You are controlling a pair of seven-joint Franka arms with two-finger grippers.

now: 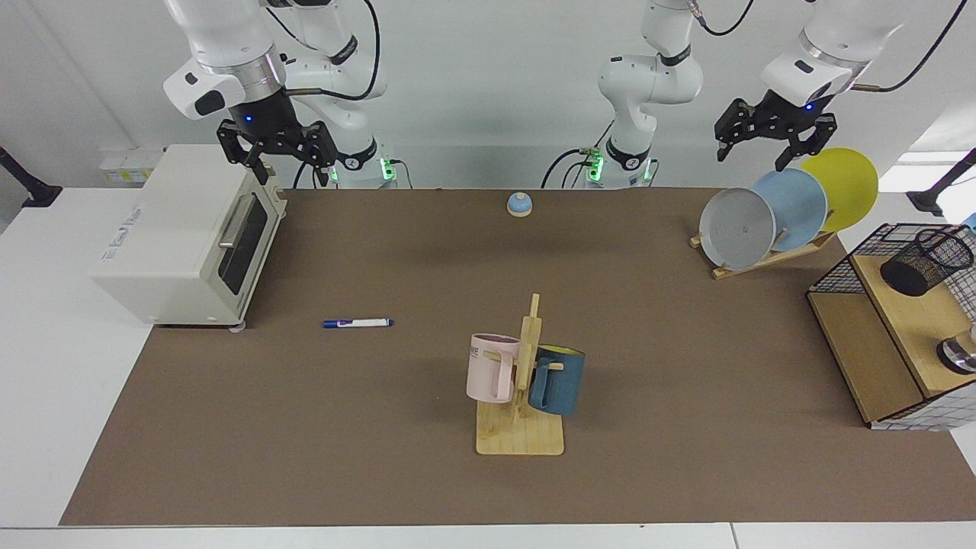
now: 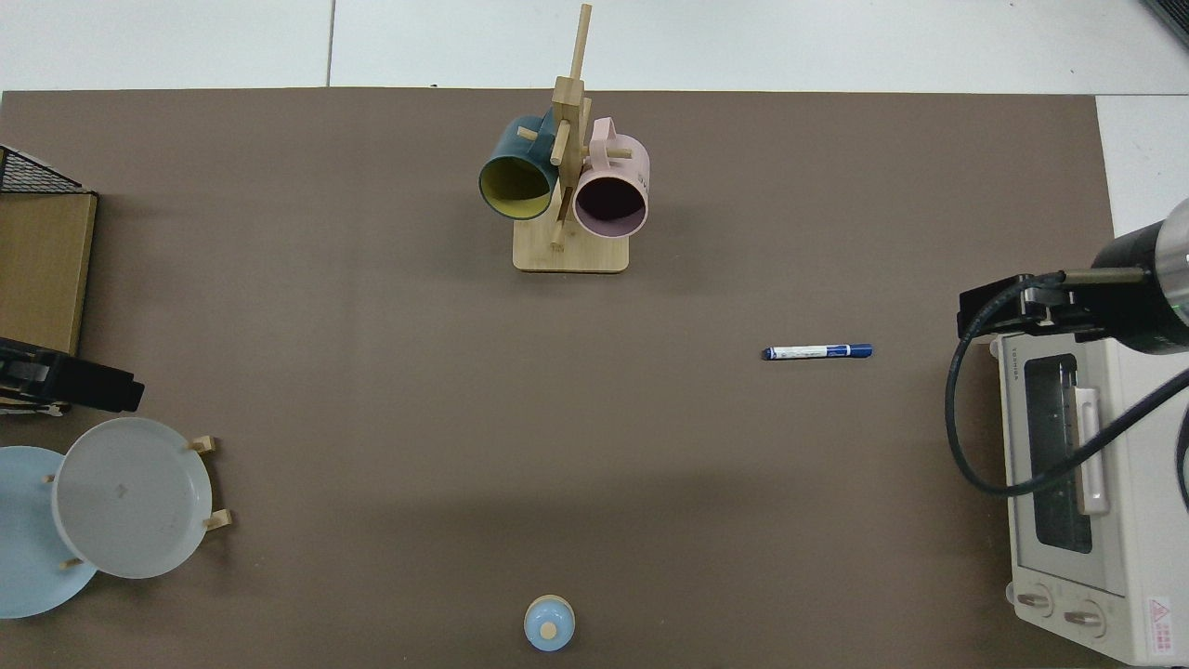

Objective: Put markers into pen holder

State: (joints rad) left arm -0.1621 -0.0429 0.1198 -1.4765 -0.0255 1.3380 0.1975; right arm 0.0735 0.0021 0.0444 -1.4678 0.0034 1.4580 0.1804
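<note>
The marker, a white barrel with a blue cap and blue end, lies flat on the brown mat in front of the toaster oven. The pen holder, a small black mesh cup, sits on the wooden board inside the wire frame at the far right of the facing view; it is out of the top view. My right gripper hangs open above the oven, well clear of the marker. High above the plate rack, my left gripper is open and holds nothing.
A white toaster oven stands beside the marker. A wooden mug tree with a pink and a blue mug is mid-table. A plate rack, a wire frame with wooden boards and a small blue bell line the edges.
</note>
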